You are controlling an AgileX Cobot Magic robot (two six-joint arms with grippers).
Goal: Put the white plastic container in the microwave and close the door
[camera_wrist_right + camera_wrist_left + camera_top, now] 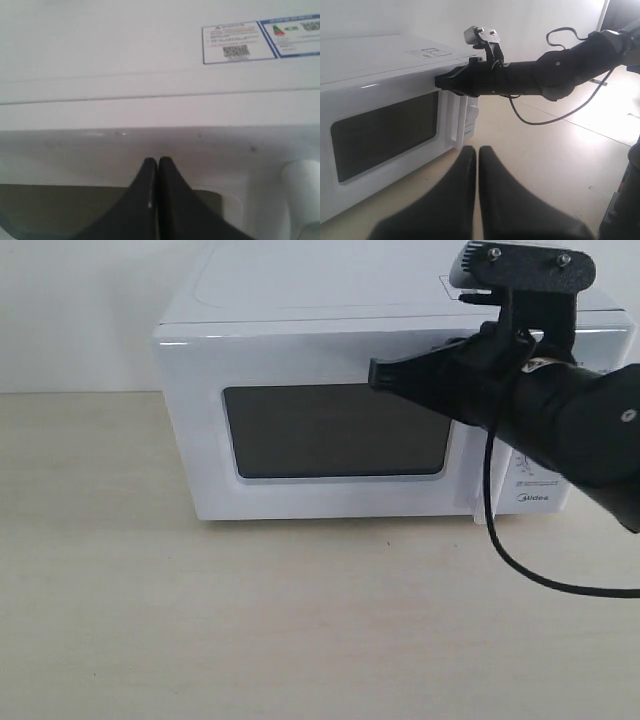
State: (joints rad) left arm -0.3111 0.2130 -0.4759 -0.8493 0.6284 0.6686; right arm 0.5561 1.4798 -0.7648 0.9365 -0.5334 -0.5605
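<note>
Right gripper [377,373], fingers pressed together and holding nothing, has its tip against the upper front of the door [330,350], near the handle [460,120] side. The door looks flush with the microwave [300,290] body, so this is likely the final push to latch. The white plastic container is not visible in any view. It is presumably inside behind the dark window [335,430], but the glass shows nothing, so I cannot confirm that. To do the step well, push straight into the door face close to the handle edge, far from the hinge, and keep the force gentle so the microwave does not slide back. Then back straight off without catching the handle. Left gripper [476,152] is also closed and empty, and is held high off to the side of the microwave, apart from it. Loose cable [520,570] droops off the right arm and could snag. The table [200,620] is a pale wood-look top with a plain white wall [70,310] behind. There is a sticker [250,40] on the microwave top.
</note>
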